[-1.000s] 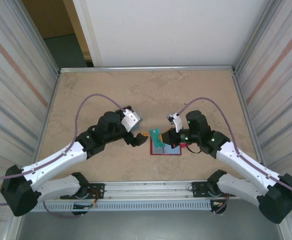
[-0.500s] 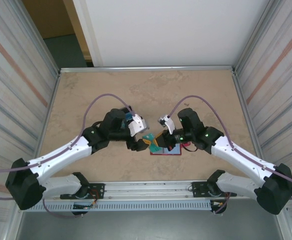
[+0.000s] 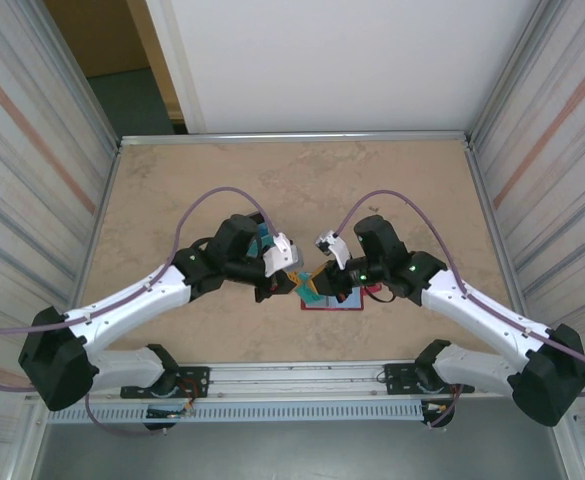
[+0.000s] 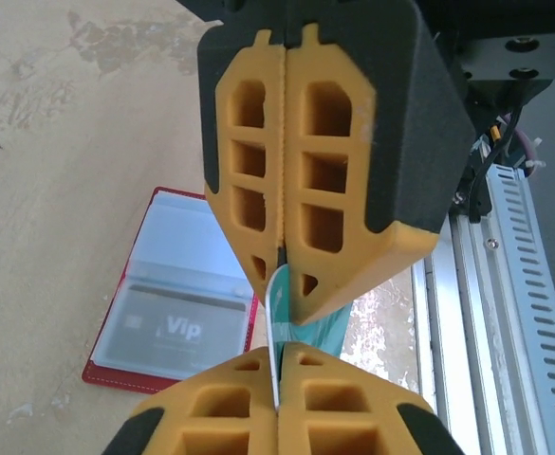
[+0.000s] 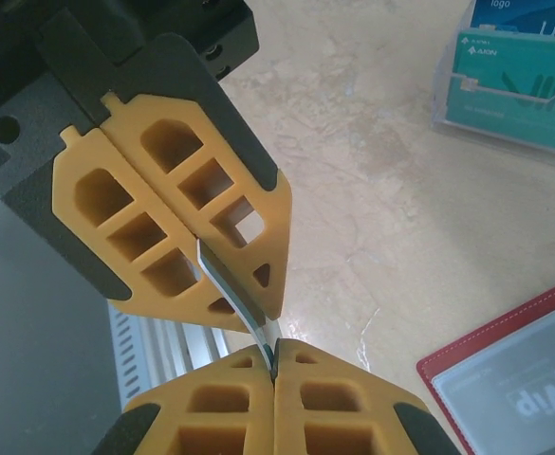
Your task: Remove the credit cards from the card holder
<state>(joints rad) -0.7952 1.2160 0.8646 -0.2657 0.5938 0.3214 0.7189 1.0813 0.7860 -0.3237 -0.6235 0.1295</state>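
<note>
Nearest the arm bases, the small flat dark-red card holder [image 4: 194, 237] lies opened out on the table, pale panels up, with a grey plastic card marked Vip [image 4: 177, 327] tucked in one sleeve. The change has happened just above its left edge. The left gripper [image 4: 279, 398], which a second ago hung wide open off to the left, has swung in and clenched onto the free end of the thin teal plastic card [image 4: 320, 334]. The right gripper [image 5: 273, 365] has kept its jaws clamped on the other end, so both now pinch one card, which bows slightly between them. The card looks clear of the sleeve, though the overhead view is too small to be sure. This reads as a hand-over: one card is out, the right jaws should let go next, and the grey card remains to be drawn. Further off, beyond the left wrist, a clear plastic stand [image 5: 505, 118] holds blue and teal cards on the beige marbled tabletop [image 3: 372, 190].
</note>
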